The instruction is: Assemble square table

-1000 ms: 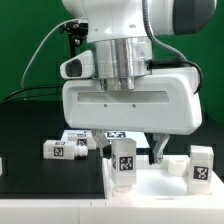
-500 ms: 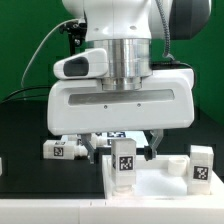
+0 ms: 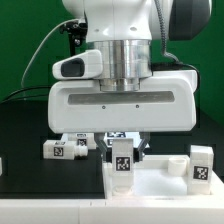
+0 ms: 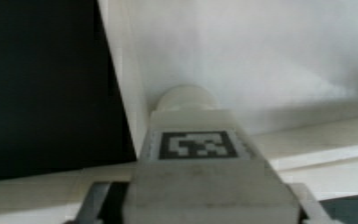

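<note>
narrowed since, pincer (image 3: 124, 150) seems clamped on leg (image 3: 122, 166); black table (image 3: 25, 140), green backdrop (image 3: 20, 40).

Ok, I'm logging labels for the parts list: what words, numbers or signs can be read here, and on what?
No words or numbers can be read anywhere.
On the upright leg: a black-and-white square tag, a pattern without letters.
On the lying leg and the other standing leg: similar tags, too small to make out.
</note>
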`<state>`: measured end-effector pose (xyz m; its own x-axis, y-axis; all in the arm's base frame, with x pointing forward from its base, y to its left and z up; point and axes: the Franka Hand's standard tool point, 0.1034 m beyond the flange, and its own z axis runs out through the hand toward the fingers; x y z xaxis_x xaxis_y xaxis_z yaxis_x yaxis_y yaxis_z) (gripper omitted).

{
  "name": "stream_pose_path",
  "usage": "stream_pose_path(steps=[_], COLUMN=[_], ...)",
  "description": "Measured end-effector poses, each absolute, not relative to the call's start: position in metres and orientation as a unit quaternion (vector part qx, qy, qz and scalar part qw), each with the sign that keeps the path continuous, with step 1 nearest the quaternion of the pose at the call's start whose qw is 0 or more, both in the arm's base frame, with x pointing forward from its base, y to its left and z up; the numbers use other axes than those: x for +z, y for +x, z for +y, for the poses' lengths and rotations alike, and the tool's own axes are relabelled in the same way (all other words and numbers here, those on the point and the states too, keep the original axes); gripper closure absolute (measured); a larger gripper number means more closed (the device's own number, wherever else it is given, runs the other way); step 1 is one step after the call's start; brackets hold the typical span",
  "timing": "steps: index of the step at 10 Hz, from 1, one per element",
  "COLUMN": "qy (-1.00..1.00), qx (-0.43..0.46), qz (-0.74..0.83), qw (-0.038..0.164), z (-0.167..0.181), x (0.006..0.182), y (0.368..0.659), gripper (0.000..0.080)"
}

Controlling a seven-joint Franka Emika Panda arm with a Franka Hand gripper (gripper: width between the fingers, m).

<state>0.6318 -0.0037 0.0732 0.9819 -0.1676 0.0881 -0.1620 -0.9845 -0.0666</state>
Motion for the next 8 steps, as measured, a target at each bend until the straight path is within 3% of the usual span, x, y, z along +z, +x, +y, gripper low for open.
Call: stream_pose_path(steps=[6, 7, 8], qy=[-0.848, -0.813, -0.769], qx=[-0.036, -0.032, -0.024], qz=[0.528, 0.580, 0.636], qw=[0.032, 0.040, 0.061], z=[-0.0013, -0.0022, -0.0052], x=[0.0721, 0.0717, 0.0709], y=[0.6348, 0.6347, 0.6342], gripper=[0.0518, 0.0518, 0.0517])
